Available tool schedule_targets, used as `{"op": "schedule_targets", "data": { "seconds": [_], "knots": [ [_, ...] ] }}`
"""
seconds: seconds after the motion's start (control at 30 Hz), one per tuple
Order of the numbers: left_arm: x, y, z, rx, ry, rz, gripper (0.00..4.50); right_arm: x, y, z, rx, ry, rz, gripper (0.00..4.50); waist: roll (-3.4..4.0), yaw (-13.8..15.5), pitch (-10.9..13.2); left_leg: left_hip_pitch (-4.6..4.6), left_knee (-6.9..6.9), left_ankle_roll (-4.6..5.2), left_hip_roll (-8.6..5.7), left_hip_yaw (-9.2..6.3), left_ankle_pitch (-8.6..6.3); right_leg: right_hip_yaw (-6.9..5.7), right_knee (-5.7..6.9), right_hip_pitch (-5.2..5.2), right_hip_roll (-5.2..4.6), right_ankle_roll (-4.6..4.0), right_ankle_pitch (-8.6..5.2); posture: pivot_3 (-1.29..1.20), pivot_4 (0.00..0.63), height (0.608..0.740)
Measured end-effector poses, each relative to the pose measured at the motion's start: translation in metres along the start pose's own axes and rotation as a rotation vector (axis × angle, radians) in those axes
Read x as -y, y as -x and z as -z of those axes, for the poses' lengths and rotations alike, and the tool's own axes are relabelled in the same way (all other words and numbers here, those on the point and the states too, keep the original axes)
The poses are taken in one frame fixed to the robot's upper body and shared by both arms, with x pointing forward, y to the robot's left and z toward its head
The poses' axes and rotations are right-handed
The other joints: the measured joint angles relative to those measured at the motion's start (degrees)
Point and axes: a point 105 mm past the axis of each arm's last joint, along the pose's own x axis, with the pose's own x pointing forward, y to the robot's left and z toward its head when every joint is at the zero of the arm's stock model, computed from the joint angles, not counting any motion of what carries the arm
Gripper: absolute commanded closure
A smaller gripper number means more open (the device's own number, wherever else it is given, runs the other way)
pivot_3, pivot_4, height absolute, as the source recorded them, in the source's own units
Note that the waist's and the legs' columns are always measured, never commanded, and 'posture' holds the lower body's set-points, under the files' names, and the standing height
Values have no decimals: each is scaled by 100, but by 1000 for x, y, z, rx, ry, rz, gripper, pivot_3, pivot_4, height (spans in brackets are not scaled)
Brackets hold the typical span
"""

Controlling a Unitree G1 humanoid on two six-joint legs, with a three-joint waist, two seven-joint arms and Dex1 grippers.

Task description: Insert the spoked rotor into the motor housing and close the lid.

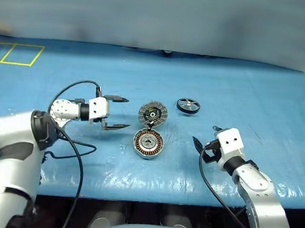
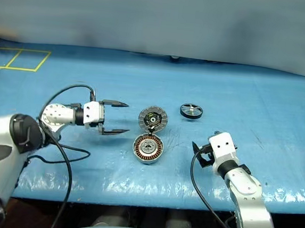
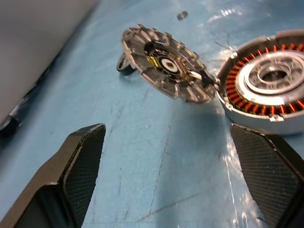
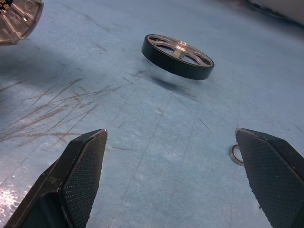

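Observation:
The spoked rotor (image 1: pixel 188 106), a small black ring with silvery spokes, lies flat on the blue table to the right of and beyond the motor housing. The motor housing (image 1: pixel 148 144) rests open at the table's middle, copper windings and silver hub facing up. Its lid (image 1: pixel 152 114) stands tilted up at the housing's far edge, ribbed face showing. My left gripper (image 1: pixel 127 113) hovers open just left of the lid and housing, holding nothing. My right gripper (image 1: pixel 198 149) is open and empty, to the right of the housing, pointing toward the rotor (image 4: pixel 178 56) with a stretch of bare table between.
A small metal ring (image 4: pixel 235 154) lies on the blue cover by my right gripper's finger. Yellow tape lines (image 1: pixel 19 54) mark the far left of the table. The table's front edge (image 1: pixel 151 186) runs close below the housing. A black cable (image 1: pixel 77 150) trails off my left arm.

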Motion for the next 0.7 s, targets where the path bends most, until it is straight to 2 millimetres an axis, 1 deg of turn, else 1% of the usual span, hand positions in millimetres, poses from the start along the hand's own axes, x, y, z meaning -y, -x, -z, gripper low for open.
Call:
{"op": "schedule_targets", "data": {
  "seconds": [0.17, 0.27, 0.4, 0.5, 0.7],
  "knots": [
    [31, -14, 18, 93, 207, -159, 47, 9, 2, 1, 9, -40, 64, 0, 27, -1, -17, 1, 0, -2, 1, 3, 1, 6, 2, -2, 0, -3, 2, 0, 150, 740],
    [35, -18, 23, 104, 303, -189, 47, 18, 4, 1, 23, -74, 107, 0, 27, 1, -18, 3, 0, -8, 4, 2, 2, 3, 7, -1, 0, -7, 4, 0, 150, 740],
    [42, -15, 30, 104, 410, -171, 47, 29, 3, 12, 21, -147, 151, 0, 43, -6, -29, 11, -1, -9, 4, 3, 0, 5, 6, 5, 1, -8, 4, 0, 150, 740],
    [50, -12, 32, 111, 474, -105, 47, 37, 0, 18, 27, -188, 174, 0, 48, -12, -32, 17, -8, -10, 4, 4, 1, 7, 6, 6, 1, -9, 4, 0, 150, 740],
    [67, -6, 35, 132, 554, -17, 47, 40, -9, 45, -47, -211, 175, 0, 53, -22, -35, 23, -36, -16, 4, 5, 5, 15, 3, 0, -1, -15, 1, 0, 150, 740]
  ]
}}
